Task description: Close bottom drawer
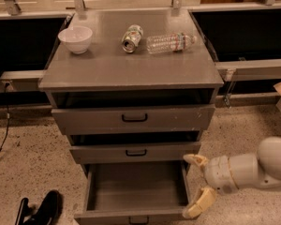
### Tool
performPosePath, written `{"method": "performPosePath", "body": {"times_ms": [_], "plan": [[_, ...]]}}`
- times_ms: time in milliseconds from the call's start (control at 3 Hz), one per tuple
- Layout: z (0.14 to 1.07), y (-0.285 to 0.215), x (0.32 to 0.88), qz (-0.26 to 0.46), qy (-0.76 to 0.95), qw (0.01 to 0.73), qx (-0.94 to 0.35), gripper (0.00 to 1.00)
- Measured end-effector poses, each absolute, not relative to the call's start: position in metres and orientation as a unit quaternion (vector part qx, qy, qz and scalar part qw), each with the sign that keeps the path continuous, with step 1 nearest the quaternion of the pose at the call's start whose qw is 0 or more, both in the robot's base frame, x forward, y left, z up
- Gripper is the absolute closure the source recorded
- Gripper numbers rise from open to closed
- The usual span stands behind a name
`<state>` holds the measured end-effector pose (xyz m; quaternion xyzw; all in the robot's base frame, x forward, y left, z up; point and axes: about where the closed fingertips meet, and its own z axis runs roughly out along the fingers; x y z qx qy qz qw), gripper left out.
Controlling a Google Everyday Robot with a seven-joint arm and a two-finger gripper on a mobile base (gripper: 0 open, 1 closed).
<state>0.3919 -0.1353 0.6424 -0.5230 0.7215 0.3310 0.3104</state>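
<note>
The bottom drawer (136, 190) is the lowest of three in the grey cabinet. It is pulled far out and its deep grey box is empty. Its short front panel (131, 216) sits at the picture's lower edge, with a small black handle in the centre. My gripper (197, 182) is at the drawer's right front corner, coming in from the right. Its two cream fingers (200, 202) are spread apart and hold nothing. One fingertip is by the drawer's right wall, the other by the front panel's right end.
The middle drawer (136, 152) and top drawer (133, 118) stand slightly out. On the cabinet top (98, 69) are a white bowl (76, 38), a can (131, 38) lying down and a plastic bottle (170, 42) lying down. A black object (40, 210) lies on the speckled floor at the lower left.
</note>
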Motion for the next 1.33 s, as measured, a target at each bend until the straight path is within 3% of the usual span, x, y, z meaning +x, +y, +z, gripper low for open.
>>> {"method": "performPosePath", "body": {"times_ms": [667,1333], "plan": [[0.588,-0.125,0.396,0.34,0.712,0.305,-0.533,0.0],[0.47,-0.1,0.396,0.302,0.682,0.402,-0.531,0.0]]}}
